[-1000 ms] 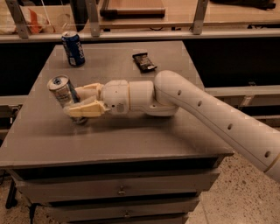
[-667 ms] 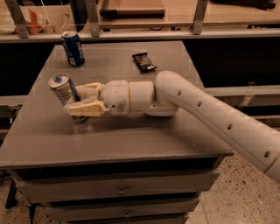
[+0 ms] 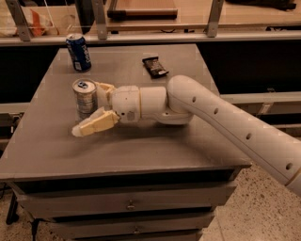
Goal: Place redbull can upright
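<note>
Grey table (image 3: 141, 148), flat top, two drawers in front: upper drawer (image 3: 129, 204) with a small knob, lower drawer (image 3: 136, 229) partly cut off. Pepsi can (image 3: 78, 52) upright at back-left corner, well apart from the dark snack packet (image 3: 155, 66) lying flat at back-middle. Gripper (image 3: 90, 109) over the table's left half, in front of the Pepsi can. Behind the table, a pale rail (image 3: 155, 36) with metal posts and a wooden shelf (image 3: 193, 14) holding a dark board (image 3: 141, 8). Clear bag (image 3: 35, 22) with something orange at top left. Speckled floor (image 3: 256, 212) bottom right.
</note>
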Controlling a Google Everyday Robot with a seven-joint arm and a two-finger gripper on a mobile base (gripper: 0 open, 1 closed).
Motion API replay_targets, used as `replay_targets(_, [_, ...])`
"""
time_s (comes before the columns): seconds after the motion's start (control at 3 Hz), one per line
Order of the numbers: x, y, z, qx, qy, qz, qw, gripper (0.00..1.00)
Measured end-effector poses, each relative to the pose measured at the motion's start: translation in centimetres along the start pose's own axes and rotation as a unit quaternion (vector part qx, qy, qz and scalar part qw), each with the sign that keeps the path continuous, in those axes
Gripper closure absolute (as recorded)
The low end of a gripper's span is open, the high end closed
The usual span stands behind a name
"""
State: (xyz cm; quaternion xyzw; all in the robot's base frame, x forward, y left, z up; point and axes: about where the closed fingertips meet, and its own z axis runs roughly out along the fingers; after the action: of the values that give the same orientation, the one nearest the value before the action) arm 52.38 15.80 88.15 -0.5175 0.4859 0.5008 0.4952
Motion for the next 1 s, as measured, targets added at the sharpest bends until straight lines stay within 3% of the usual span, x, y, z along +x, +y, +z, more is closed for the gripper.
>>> replay_targets(0.67, [-0.4, -0.1, -0.6, 0.004, 0.015, -0.007, 0.9999, 0.0])
replay_targets(1.0, [-1.2, -0.5, -2.1, 0.016, 0.041, -0.018, 0.9989, 0.0])
